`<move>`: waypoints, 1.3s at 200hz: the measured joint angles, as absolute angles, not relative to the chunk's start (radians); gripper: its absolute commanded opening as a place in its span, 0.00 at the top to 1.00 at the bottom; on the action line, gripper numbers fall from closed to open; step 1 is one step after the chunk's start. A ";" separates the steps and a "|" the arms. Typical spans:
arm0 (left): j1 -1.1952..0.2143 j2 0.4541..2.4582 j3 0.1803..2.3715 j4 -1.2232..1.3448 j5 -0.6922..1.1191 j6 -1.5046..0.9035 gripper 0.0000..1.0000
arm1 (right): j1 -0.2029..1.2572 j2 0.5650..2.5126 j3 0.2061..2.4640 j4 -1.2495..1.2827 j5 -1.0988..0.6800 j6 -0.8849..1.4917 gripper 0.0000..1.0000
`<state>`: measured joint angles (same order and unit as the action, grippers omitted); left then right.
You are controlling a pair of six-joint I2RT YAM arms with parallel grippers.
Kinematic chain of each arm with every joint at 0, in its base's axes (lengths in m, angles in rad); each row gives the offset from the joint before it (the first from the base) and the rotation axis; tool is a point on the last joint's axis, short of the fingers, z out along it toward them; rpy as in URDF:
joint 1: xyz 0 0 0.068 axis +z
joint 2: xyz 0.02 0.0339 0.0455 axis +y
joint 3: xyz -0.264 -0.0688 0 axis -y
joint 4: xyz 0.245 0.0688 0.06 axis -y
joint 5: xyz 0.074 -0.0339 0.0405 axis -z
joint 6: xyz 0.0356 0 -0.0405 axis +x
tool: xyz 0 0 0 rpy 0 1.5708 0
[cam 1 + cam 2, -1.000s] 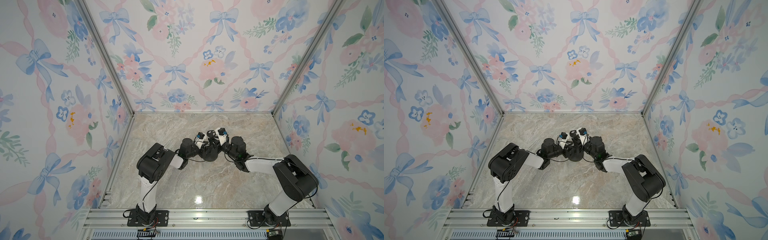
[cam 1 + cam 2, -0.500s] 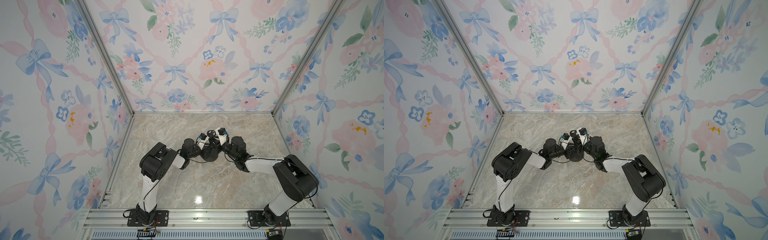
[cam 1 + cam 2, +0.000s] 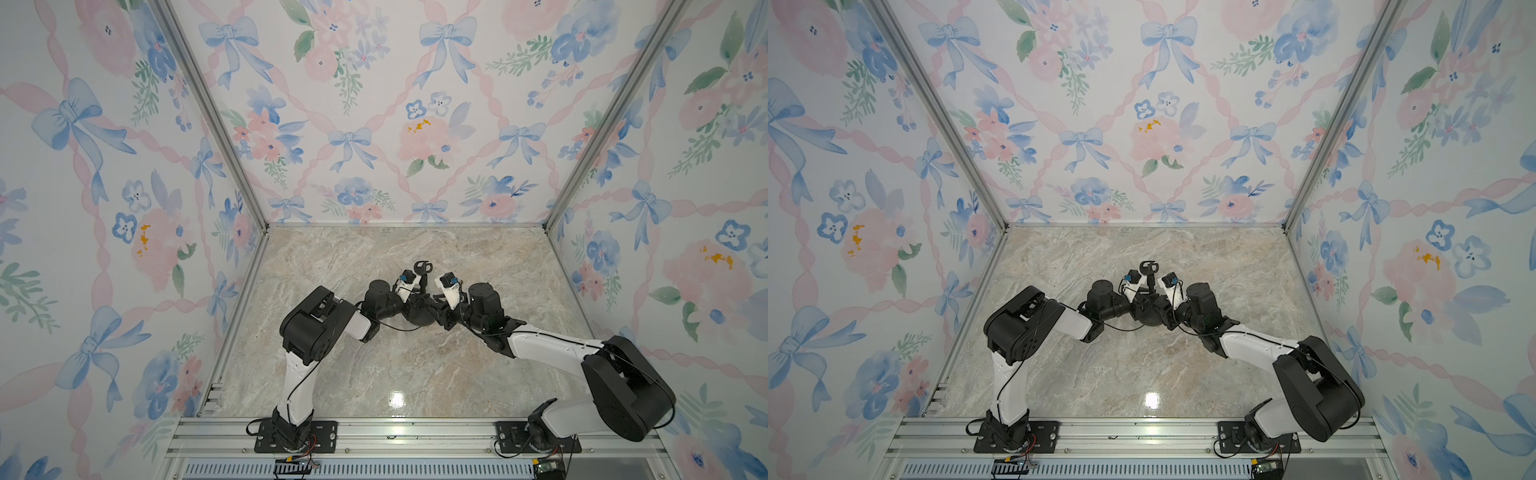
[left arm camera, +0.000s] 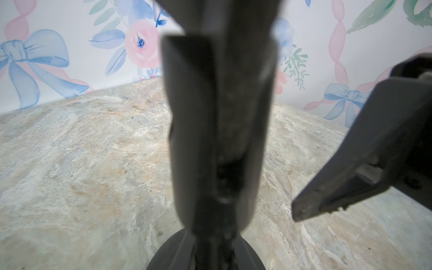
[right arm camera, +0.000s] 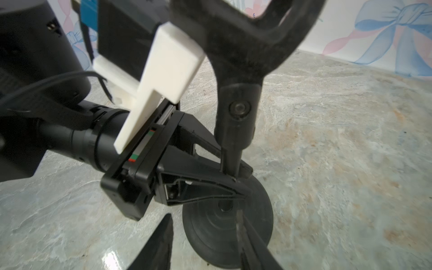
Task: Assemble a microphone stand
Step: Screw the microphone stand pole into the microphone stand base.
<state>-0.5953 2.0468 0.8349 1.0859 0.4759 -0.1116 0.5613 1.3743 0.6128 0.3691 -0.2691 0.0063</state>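
The microphone stand (image 3: 422,297) stood near the middle of the tabletop (image 3: 415,365), seemingly already joined. Its rod (image 5: 235,131) rose upright from the centre hub of the disc base (image 5: 210,236), with the C-shaped clip (image 5: 252,35) on top. The left pincer (image 5: 235,174) was clamped on the rod just above the base. The right pincer (image 5: 203,217) hung parted over the base, gripping nothing. Probably more handling of the stand was left before withdrawing. No container was in view.

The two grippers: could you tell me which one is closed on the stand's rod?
The left gripper: its jaws pinch the rod just above the base, while the right gripper stands open, holding nothing.
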 measured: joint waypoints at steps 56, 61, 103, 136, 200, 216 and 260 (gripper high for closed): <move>-0.610 2.028 0.799 1.096 0.463 -0.051 0.83 | 0.399 1.122 0.780 -0.012 -0.387 -0.249 0.42; -0.611 2.026 0.796 1.096 0.461 -0.047 0.83 | 0.385 1.129 0.823 -0.056 -0.399 -0.294 0.41; -0.614 2.024 0.790 1.104 0.456 -0.028 0.83 | 0.364 1.318 1.173 -0.407 -0.514 -0.709 0.40; -0.616 2.024 0.789 1.106 0.457 -0.015 0.83 | 0.391 1.493 1.398 -0.642 -0.569 -0.952 0.40; -0.616 2.024 0.789 1.106 0.463 -0.006 0.82 | 0.430 1.727 1.710 -0.933 -0.592 -1.143 0.46; -0.616 2.024 0.789 1.106 0.464 -0.006 0.82 | 0.433 1.781 1.764 -0.982 -0.591 -1.156 0.47; -0.616 2.024 0.789 1.106 0.471 -0.002 0.81 | 0.441 1.851 1.830 -1.050 -0.580 -1.171 0.60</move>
<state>-0.6155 2.0243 0.7895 1.1057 0.4706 -0.0017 0.4408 1.8507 1.8297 -1.0500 -0.5797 -1.1709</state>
